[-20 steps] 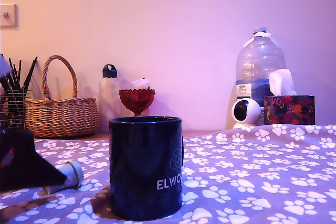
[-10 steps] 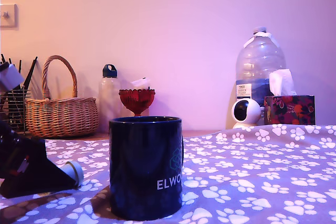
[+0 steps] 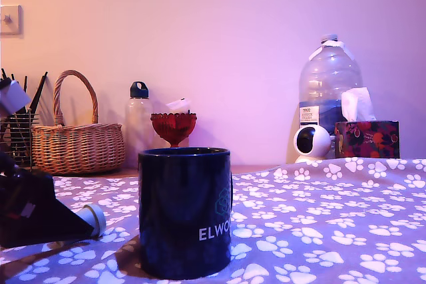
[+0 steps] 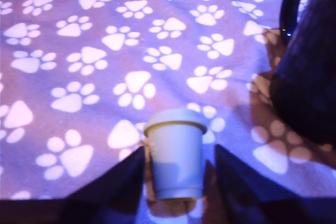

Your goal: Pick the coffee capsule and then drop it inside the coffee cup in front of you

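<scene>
Claw [image 4: 179, 149] open, fingers either side of capsule [image 4: 176, 153], slim gaps, no grip yet. Capsule lies on its side, lower left of exterior view, long axis in line w/ claw, rim twd cup [image 3: 185, 211] at lower centre, nearby.

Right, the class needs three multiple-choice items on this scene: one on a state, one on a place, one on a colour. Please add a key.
1. The glossy dark navy cylindrical mug is: A tipped over; B upside down; C upright.
2. The pale grey plastic coffee capsule is: A inside the mug; B on the paw-print cloth between the black tool's fingers; C lifted in the air.
3. The goblet-shaped glass dish is: A red; B green; C yellow.
Key: 1 C, its open rim faces up; 2 B, the wrist view shows it resting there; 3 A, seen behind the mug.
</scene>
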Tool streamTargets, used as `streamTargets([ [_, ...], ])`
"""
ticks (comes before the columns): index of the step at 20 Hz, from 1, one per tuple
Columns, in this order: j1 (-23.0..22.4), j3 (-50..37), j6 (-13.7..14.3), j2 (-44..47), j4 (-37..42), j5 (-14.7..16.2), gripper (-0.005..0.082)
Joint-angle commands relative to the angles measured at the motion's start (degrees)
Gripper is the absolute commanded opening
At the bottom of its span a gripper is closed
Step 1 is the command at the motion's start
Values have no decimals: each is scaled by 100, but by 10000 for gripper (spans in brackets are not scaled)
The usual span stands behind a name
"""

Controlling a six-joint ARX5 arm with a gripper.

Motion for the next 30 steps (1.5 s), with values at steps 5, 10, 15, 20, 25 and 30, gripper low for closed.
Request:
streamTargets([
  [5,2,37,20,33,66,55,175],
  [10,4,37,20,33,125,55,176],
  [15,2,37,-109,9,205,136,176],
  [20,2,37,-444,-446,170,439,176],
  [25,-28,37,-675,-1475,-487,688,176],
  [30,-122,37,-800,-2662,-1163,767,179],
])
